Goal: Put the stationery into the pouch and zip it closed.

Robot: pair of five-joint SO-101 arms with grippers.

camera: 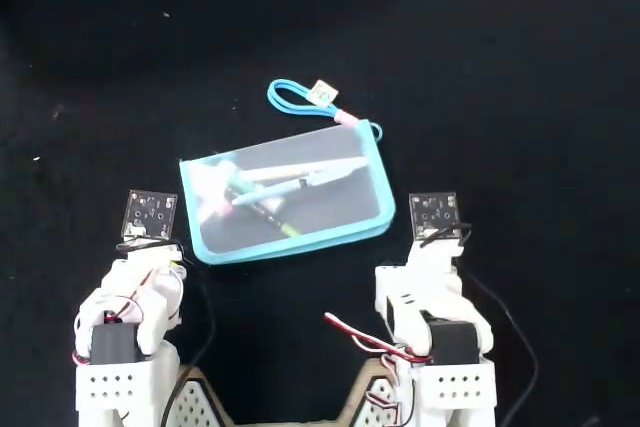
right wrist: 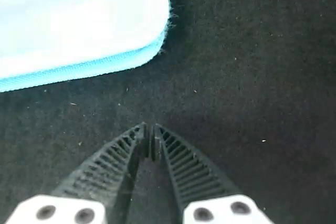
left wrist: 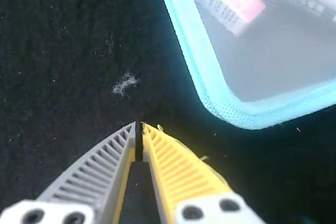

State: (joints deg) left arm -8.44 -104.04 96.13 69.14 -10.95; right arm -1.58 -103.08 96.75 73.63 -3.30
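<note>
A clear pouch [camera: 285, 197] with a blue zipper edge lies flat in the middle of the black table, with pens and other stationery [camera: 262, 192] inside it. A blue wrist loop [camera: 296, 97] trails from its far corner. My left gripper [left wrist: 139, 127] is shut and empty, just short of the pouch's near left corner [left wrist: 231, 109]. My right gripper [right wrist: 149, 129] is shut and empty beside the pouch's near right corner [right wrist: 152, 51]. Both arms [camera: 135, 292] [camera: 430, 292] sit folded at the table's near edge.
The black table cloth [camera: 500, 97] stretches free on all sides of the pouch. A speck of lint [left wrist: 125, 83] lies on the cloth ahead of my left gripper. Cables lie on the floor beyond the far edge of the table.
</note>
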